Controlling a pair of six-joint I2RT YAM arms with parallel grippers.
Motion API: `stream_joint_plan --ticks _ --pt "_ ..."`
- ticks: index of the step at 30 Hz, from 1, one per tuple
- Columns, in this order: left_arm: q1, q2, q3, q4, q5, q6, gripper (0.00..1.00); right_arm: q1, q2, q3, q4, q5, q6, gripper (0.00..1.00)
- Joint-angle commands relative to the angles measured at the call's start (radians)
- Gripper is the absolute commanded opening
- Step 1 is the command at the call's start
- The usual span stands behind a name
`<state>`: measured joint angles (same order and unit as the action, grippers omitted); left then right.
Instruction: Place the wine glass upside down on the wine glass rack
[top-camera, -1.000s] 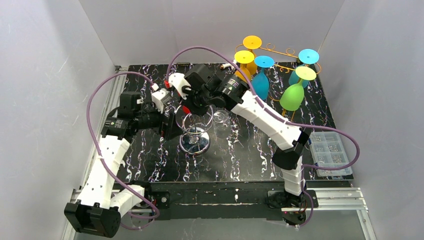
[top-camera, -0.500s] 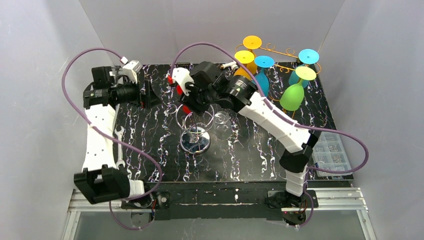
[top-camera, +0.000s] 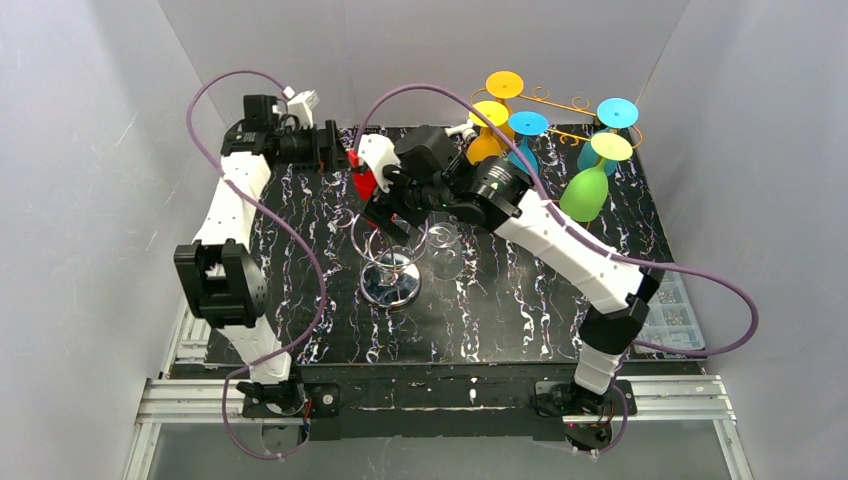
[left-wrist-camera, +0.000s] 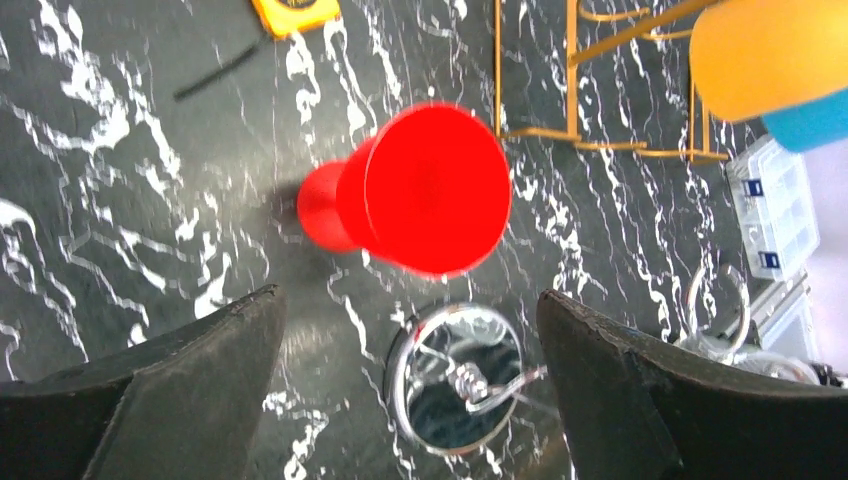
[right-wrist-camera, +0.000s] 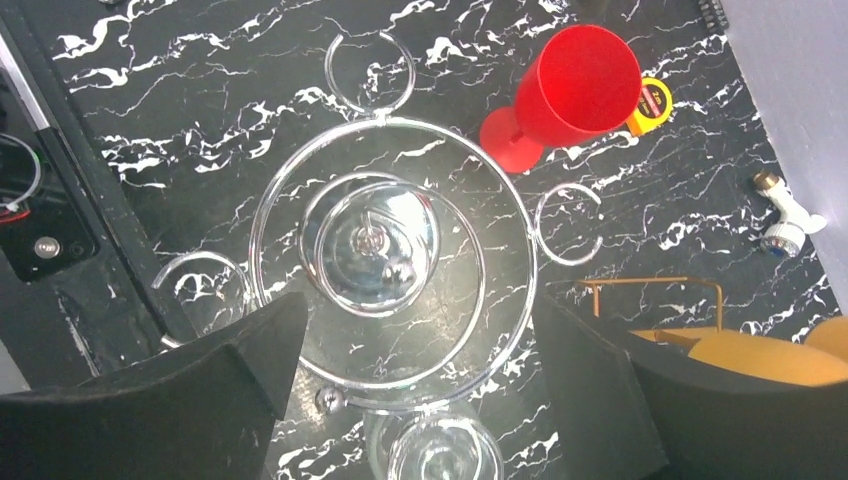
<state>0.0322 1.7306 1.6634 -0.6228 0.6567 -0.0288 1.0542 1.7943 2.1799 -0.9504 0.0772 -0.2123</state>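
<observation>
The red wine glass (left-wrist-camera: 420, 190) stands upright on the worktop (top-camera: 500, 300), stem vertical, just ahead of the left gripper (left-wrist-camera: 408, 300), which looks nearer; its fingers (left-wrist-camera: 150, 400) are spread, empty. The right gripper (right-wrist-camera: 420, 303), likewise spread, hangs over the chrome rack (right-wrist-camera: 375, 240). One red glass, one clear glass (right-wrist-camera: 440, 460), five coloured glasses (top-camera: 583, 192) on one gold rack (left-wrist-camera: 572, 80)

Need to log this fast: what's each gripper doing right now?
Left gripper: open, holding nothing.
Right gripper: open, holding nothing.

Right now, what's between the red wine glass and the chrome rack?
Only bare marbled tabletop separates red wine glass from chrome rack; left wrist view shows it.
</observation>
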Motion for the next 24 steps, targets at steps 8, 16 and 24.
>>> stream_joint_plan --ticks 8,16,24 --pt "-0.095 0.203 0.223 0.017 -0.098 0.007 0.81 -0.003 -0.246 -0.046 0.159 0.022 0.099 0.82" --pt "-0.123 0.307 0.269 -0.036 -0.144 0.063 0.53 -0.003 -0.340 -0.132 0.228 0.050 0.116 0.85" --pt "-0.133 0.364 0.302 -0.042 -0.159 0.077 0.51 -0.008 -0.373 -0.203 0.249 0.057 0.122 0.82"
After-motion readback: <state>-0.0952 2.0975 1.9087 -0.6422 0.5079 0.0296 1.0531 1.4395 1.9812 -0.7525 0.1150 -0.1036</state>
